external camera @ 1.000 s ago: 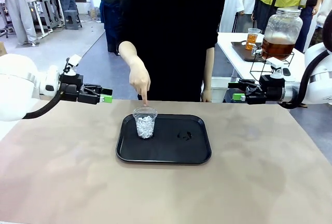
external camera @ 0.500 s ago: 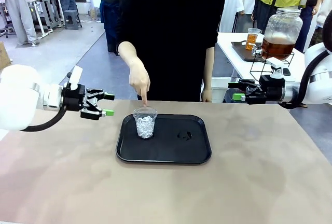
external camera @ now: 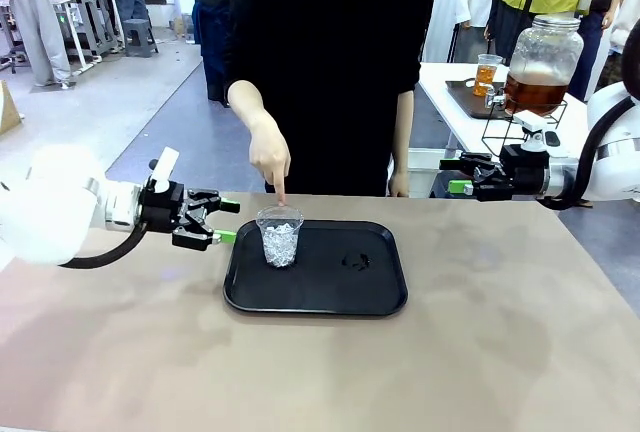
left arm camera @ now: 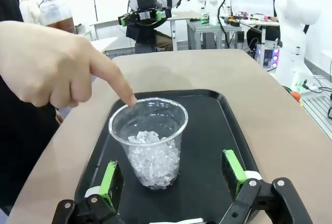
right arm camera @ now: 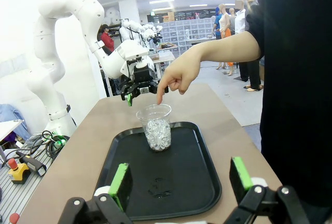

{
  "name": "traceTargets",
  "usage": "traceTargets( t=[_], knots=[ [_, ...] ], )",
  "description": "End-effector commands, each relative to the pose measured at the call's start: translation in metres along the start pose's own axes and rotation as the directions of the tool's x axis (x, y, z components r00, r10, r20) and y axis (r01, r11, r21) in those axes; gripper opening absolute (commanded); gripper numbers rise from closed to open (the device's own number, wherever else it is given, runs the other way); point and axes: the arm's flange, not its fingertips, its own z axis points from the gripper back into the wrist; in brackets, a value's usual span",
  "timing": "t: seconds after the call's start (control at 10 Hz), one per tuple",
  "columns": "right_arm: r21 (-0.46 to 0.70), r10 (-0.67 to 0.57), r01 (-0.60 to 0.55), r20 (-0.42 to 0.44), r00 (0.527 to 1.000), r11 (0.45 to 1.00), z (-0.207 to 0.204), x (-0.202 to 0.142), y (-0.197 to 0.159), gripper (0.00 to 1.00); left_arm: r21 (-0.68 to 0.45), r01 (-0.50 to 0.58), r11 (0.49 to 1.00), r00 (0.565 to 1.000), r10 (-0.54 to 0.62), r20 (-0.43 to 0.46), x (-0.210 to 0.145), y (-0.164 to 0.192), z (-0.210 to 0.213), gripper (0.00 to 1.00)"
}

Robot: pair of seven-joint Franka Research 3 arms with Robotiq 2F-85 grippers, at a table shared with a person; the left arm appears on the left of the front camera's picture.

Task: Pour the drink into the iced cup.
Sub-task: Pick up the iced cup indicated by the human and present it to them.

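Observation:
The iced cup (external camera: 280, 237), a clear plastic cup with ice cubes in its lower part, stands upright on the left part of a black tray (external camera: 315, 307). A person's hand (external camera: 270, 157) points a finger down onto its far rim. My left gripper (external camera: 228, 222) hovers open just left of the cup, level with it; in the left wrist view the iced cup (left arm camera: 150, 141) stands ahead, between the open fingers (left arm camera: 110, 182). My right gripper (external camera: 460, 187) is open and empty, high at the table's far right. Amber-brown drink fills the lower part of a glass jar (external camera: 540, 92) on a side table.
A small clear cup (external camera: 487, 74) of amber liquid stands on a dark tray beside the jar. A wet mark (external camera: 356, 261) lies on the black tray right of the iced cup. The person stands at the far edge. The tan tabletop (external camera: 320, 372) lies bare around the tray.
My left arm has come down and to the right, from the far left to just beside the cup, with its fingers open. The right arm, the cup and the pointing hand have stayed still.

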Motion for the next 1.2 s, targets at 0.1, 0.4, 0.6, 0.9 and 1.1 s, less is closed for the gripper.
traceTargets(
  t=[0.1, 0.4, 0.6, 0.9, 1.1],
  knots=[
    [0.013, -0.012, 0.012, -0.004, 1.0, 1.0, 0.001, 0.003, 0.0, 1.0, -0.014, -0.017, 1.0, 1.0, 0.017, -0.005, 0.001, 0.01, -0.002, 1.0],
    [0.013, -0.012, 0.012, -0.004, 1.0, 1.0, 0.001, 0.003, 0.0, 1.0, 0.016, -0.05, 0.999, 0.998, 0.05, -0.035, 0.003, 0.017, -0.002, 1.0],
    [0.013, -0.012, 0.012, -0.004, 1.0, 1.0, 0.001, 0.003, 0.0, 1.0, 0.015, -0.065, 0.998, 0.997, 0.066, -0.042, -0.001, 0.022, -0.005, 1.0],
    [0.013, -0.012, 0.012, -0.004, 1.0, 1.0, 0.001, 0.003, 0.0, 1.0, 0.011, -0.074, 0.997, 0.995, 0.074, -0.067, -0.006, 0.028, -0.012, 1.0],
    [0.013, -0.012, 0.012, -0.004, 1.0, 1.0, 0.001, 0.003, 0.0, 1.0, -0.002, -0.074, 0.997, 0.995, 0.073, -0.074, -0.01, 0.03, -0.018, 1.0]
  ],
)
